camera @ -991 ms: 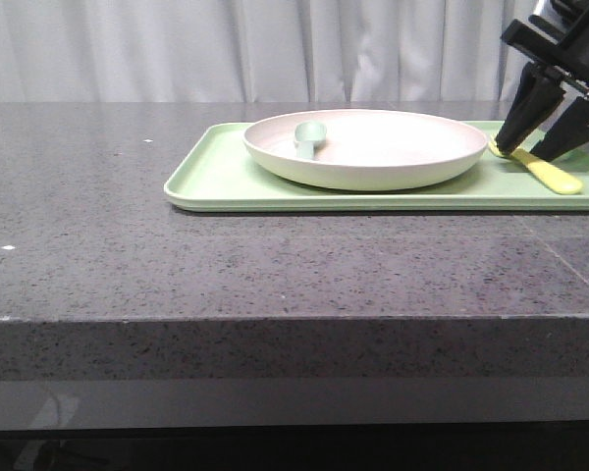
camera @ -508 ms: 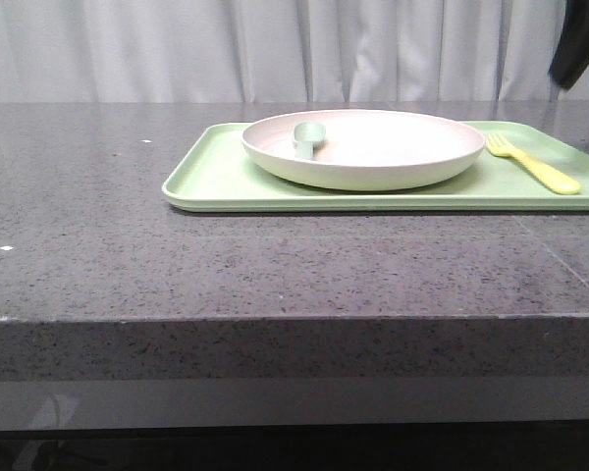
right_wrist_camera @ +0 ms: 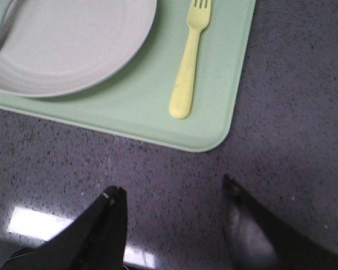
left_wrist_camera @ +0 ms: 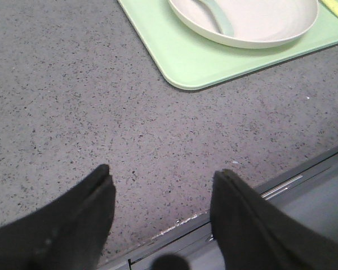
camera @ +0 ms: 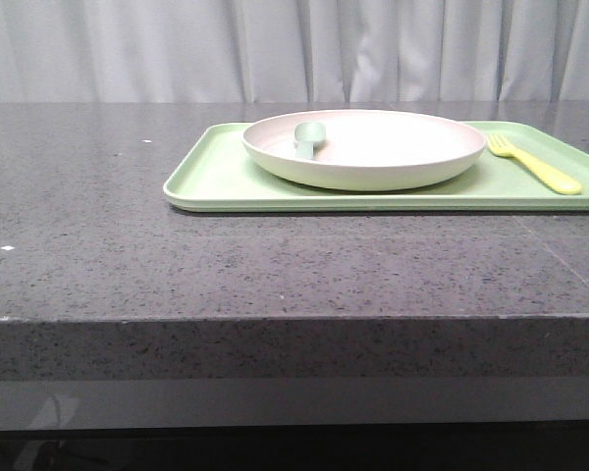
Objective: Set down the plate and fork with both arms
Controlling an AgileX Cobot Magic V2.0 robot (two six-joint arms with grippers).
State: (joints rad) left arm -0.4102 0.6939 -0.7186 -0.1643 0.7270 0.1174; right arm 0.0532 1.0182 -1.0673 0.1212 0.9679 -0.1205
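The plate [camera: 365, 147] lies on the light-green tray [camera: 216, 177], with a pale grey-green spoon [camera: 307, 137] in it. The plate also shows in the left wrist view [left_wrist_camera: 259, 25] and the right wrist view [right_wrist_camera: 67, 45]. The yellow fork [camera: 535, 165] lies on the tray to the right of the plate, and shows in the right wrist view [right_wrist_camera: 188, 62]. My left gripper [left_wrist_camera: 163, 177] is open and empty over the near table edge, well short of the tray. My right gripper [right_wrist_camera: 174, 191] is open and empty over bare table near the tray's corner. Neither gripper shows in the front view.
The dark speckled stone table [camera: 128, 265] has its front edge close to the left gripper [left_wrist_camera: 225, 216]. A white curtain [camera: 275, 49] hangs behind the table. The tray [right_wrist_camera: 214, 121] reaches the right side of the front view.
My right gripper, which stood over the fork's tines a second ago, has lifted away up and right out of the front view. The fork stays lying on the tray.
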